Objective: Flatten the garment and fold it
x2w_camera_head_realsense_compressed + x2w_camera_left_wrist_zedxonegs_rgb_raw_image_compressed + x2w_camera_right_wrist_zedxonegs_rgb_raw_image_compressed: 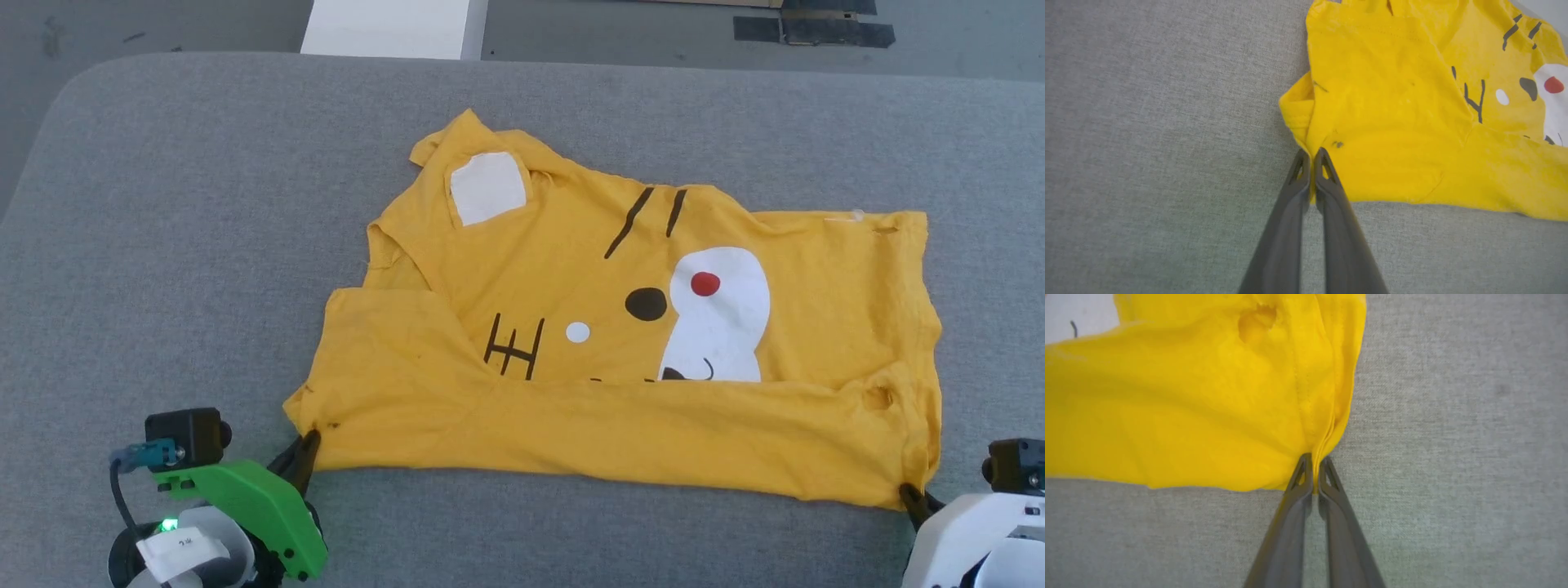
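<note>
**Item 1: T-shirt** (620,425). Bright yellow, with a cartoon face print. It lay on the grey fabric surface (204,245), stretched between the 2 hands and reaching away beyond their fingertips. Just ahead of both hands a plain band of cloth was folded over the bottom of the print.

**Print details.** There was 1 white ear patch (488,188) far beyond the left hand. 1 white muzzle (718,318) carrying 1 red dot (704,283) sat closer to the right hand. Black stripes (641,216) lay beyond the muzzle.

**Item 2: left hand** (1312,153). Its 2 dark fingers were pressed together, pinching the T-shirt's near corner at its tips. The cloth spread away to this hand's right. A green bracket (253,498) sat behind the fingers on the wrist.

**Item 3: right hand** (1314,459). Its 2 fingers were pressed together, pinching the bunched seam edge of the opposite near corner. The cloth spread away to this hand's left. 1 small hole (1257,322) in the fabric showed ahead of the tips.

**Item 4: white board** (392,28). It stood past the far edge of the surface, well away from both hands.
</note>
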